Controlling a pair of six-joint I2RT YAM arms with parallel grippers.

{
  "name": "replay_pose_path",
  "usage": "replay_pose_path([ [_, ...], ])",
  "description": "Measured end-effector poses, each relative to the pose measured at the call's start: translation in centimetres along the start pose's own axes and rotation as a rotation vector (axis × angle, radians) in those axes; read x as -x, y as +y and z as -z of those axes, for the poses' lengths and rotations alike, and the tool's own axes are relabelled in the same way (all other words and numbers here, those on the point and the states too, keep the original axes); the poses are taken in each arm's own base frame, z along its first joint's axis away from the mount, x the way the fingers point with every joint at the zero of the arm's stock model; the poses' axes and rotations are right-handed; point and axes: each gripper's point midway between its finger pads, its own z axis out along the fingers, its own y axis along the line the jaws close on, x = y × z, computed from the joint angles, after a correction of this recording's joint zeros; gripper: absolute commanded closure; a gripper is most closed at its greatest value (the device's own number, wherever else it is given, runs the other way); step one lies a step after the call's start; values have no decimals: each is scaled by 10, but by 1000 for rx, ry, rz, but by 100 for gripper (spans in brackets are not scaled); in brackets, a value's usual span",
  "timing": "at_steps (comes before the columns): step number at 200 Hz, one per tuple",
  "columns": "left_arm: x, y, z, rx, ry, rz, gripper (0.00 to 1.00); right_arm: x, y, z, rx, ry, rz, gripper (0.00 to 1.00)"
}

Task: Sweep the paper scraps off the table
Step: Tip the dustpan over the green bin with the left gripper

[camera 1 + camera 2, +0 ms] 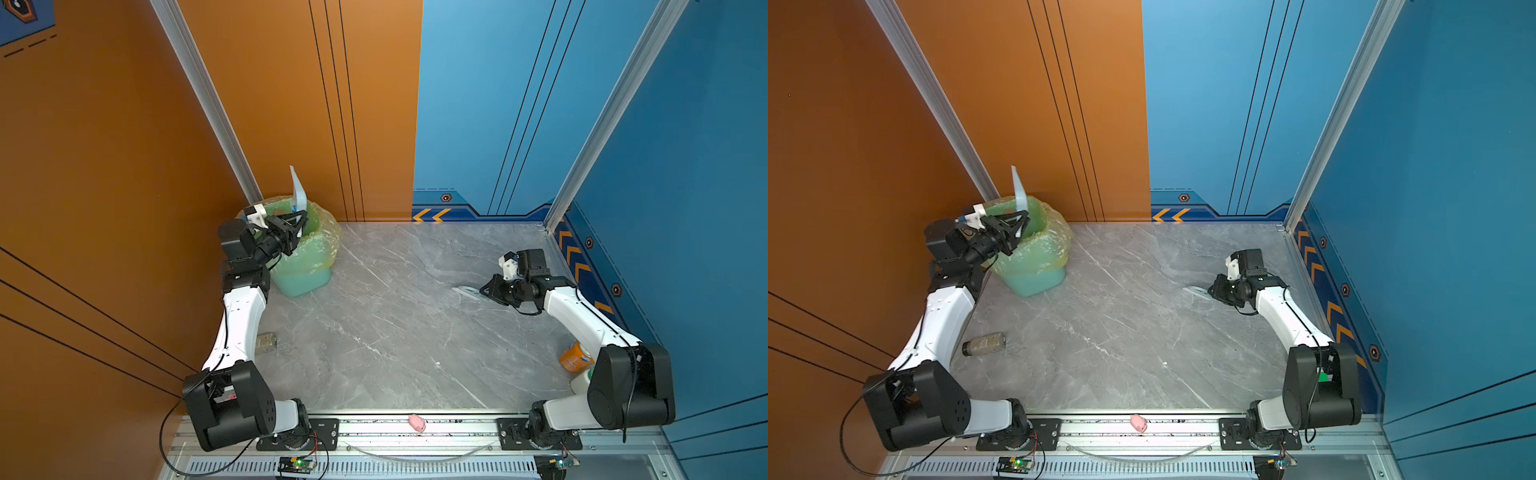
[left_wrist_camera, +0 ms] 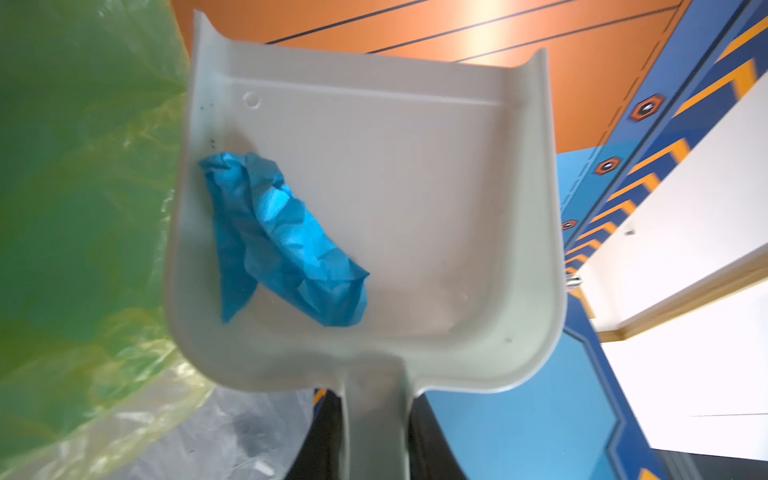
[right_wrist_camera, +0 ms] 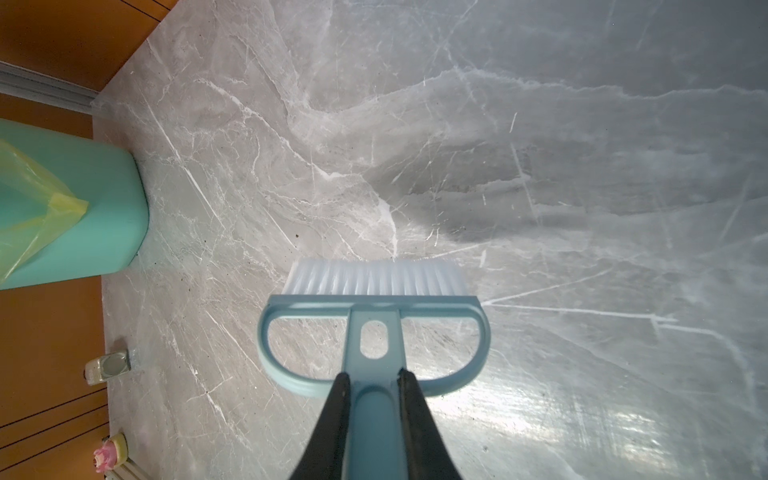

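Note:
My left gripper (image 1: 302,220) (image 2: 376,401) is shut on the handle of the pale dustpan (image 1: 298,191) (image 2: 395,187). The pan is raised and tilted steeply over the green bin (image 1: 307,266) at the table's far left corner. In the left wrist view one crumpled blue paper scrap (image 2: 282,241) lies inside the pan against its side wall. My right gripper (image 1: 484,291) (image 3: 372,378) is shut on the handle of the blue brush (image 3: 374,286) (image 1: 467,291), whose white bristles rest low over the grey marble table (image 1: 395,324) at its right side. No other paper scraps show on the table.
The bin (image 1: 1038,266) is lined with a yellow-green plastic bag. A small grey-brown can (image 1: 984,344) lies by the left arm. An orange can (image 1: 575,357) stands beside the right arm. A pink pig toy (image 1: 417,422) sits on the front rail.

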Motion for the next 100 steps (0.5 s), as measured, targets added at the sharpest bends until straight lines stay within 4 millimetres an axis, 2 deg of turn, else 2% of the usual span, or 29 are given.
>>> replay_pose_path([
  [43, 11, -17, 7, -91, -31, 66, 100, -1, -1, -1, 1, -1, 1, 100],
  [70, 10, -28, 10, -145, -31, 97, 100, -3, -2, -2, -2, 4, -2, 100],
  [100, 10, -30, 13, -191, -36, 141, 100, -4, -3, -3, -3, 6, -3, 100],
])
